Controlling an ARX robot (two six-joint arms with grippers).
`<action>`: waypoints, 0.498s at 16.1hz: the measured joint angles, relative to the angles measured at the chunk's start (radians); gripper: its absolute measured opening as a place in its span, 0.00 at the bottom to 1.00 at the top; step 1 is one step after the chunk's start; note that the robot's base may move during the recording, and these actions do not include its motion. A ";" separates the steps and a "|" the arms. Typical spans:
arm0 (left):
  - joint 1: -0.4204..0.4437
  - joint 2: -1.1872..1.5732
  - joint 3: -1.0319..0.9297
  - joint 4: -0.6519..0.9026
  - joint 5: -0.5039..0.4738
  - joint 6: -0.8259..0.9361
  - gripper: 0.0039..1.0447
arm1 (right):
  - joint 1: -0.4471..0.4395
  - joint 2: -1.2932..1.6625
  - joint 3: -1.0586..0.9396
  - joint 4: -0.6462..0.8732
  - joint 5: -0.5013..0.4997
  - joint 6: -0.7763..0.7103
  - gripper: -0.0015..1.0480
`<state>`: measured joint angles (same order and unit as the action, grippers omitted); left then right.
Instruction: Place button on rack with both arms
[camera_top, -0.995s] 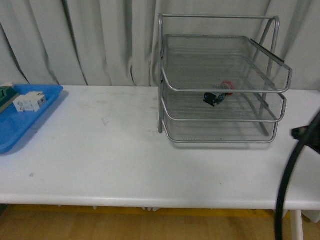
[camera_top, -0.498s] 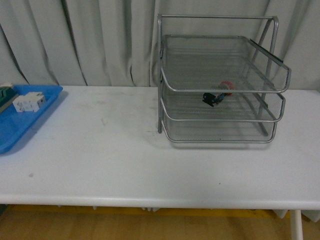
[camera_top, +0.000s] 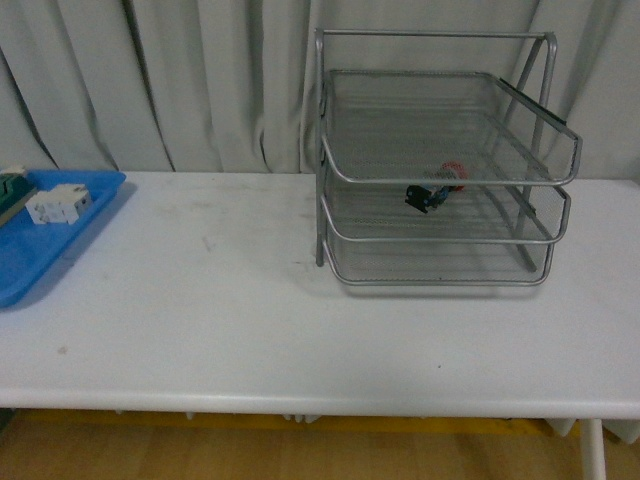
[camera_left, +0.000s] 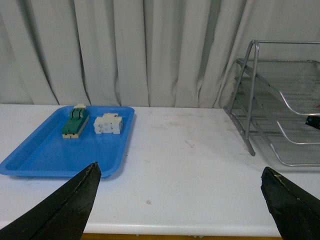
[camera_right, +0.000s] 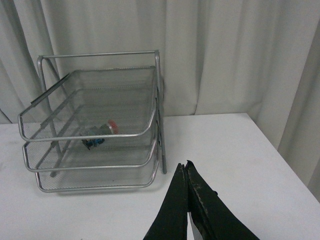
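The silver wire-mesh rack (camera_top: 440, 160) stands on the white table at the back right. The button (camera_top: 437, 189), red cap on a black and blue body, lies on its middle tier. The right wrist view shows the button (camera_right: 100, 136) on the same tier of the rack (camera_right: 95, 120). Neither arm appears in the front view. My left gripper (camera_left: 182, 174) is open and empty, its fingers spread wide over the table's near edge. The right gripper (camera_right: 184, 166) is shut with nothing between its fingers, held above the table well clear of the rack.
A blue plastic tray (camera_top: 40, 250) sits at the far left, holding a green switch block (camera_left: 75, 122) and a white boxy component (camera_left: 108, 124). Grey curtains hang behind the table (camera_top: 250, 320).
One second ago a black cable and part of the right arm showed at the right edge of the front view. They have left that view. The button and rack have stayed put.
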<state>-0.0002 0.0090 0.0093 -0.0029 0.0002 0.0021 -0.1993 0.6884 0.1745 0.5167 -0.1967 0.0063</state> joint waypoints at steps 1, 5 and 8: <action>0.000 0.000 0.000 0.000 0.000 0.000 0.94 | 0.023 -0.026 -0.024 -0.013 0.021 0.000 0.02; 0.000 0.000 0.000 0.000 0.000 0.000 0.94 | 0.096 -0.164 -0.090 -0.078 0.093 0.000 0.02; 0.000 0.000 0.000 0.000 -0.001 0.000 0.94 | 0.204 -0.257 -0.121 -0.143 0.195 -0.001 0.02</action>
<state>-0.0002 0.0090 0.0093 -0.0029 -0.0006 0.0021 0.0051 0.4313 0.0532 0.3737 -0.0021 0.0055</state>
